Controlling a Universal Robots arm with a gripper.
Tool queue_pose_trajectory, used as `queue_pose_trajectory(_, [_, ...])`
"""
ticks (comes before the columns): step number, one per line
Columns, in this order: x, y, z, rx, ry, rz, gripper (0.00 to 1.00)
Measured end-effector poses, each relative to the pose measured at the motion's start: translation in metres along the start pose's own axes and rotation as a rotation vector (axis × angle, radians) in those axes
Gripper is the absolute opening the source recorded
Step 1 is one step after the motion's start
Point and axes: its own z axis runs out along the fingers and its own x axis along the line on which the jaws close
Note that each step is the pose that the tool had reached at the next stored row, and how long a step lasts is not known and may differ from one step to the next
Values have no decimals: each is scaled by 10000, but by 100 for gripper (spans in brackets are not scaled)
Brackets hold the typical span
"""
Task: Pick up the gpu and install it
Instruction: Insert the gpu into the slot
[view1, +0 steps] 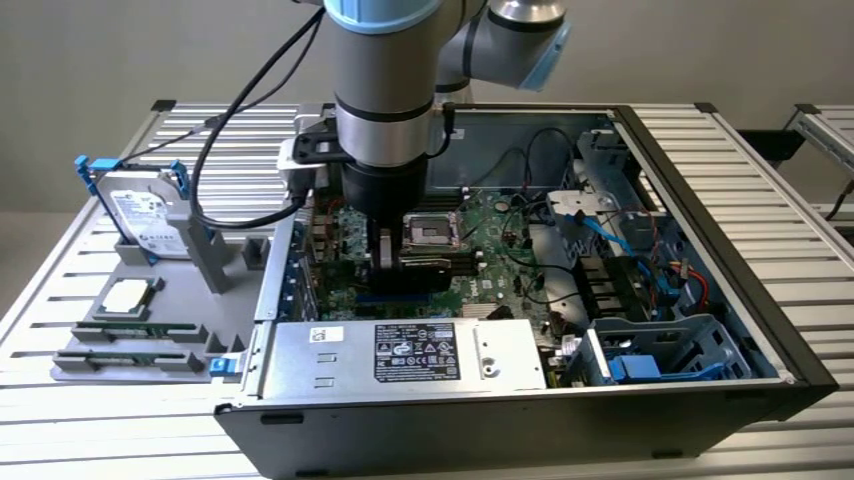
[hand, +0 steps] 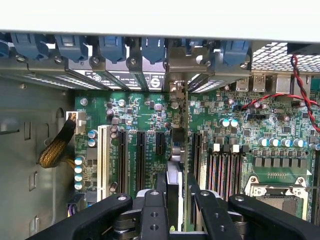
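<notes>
The gpu (hand: 176, 150) appears edge-on in the wrist view, a thin card with a green board edge, standing upright over the motherboard's expansion slots (hand: 141, 160). My gripper (hand: 175, 186) is opening around it, one black finger (hand: 159, 192) on each side. In the exterior view the gripper (view1: 398, 255) reaches down inside the open computer case (view1: 694, 200), and the dark gpu (view1: 430, 268) sits low against the green motherboard (view1: 501, 265), next to the processor socket (view1: 434, 228). I cannot tell whether the card's edge is seated in a slot.
Rear bracket bays with blue clips (hand: 112, 47) line the case wall ahead of the card. Memory slots (hand: 222, 170) and a red-black cable (hand: 300, 85) lie beside it. A power supply (view1: 400, 355) sits at the case front. A hard drive (view1: 140, 215) and memory sticks (view1: 134, 330) rest on a grey holder outside.
</notes>
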Motion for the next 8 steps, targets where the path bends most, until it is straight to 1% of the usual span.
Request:
queue_pose_trajectory(3, [4, -5, -13, -21, -6, 0, 27])
queue_pose_trajectory(8, [24, -19, -23, -57, -32, 0, 27])
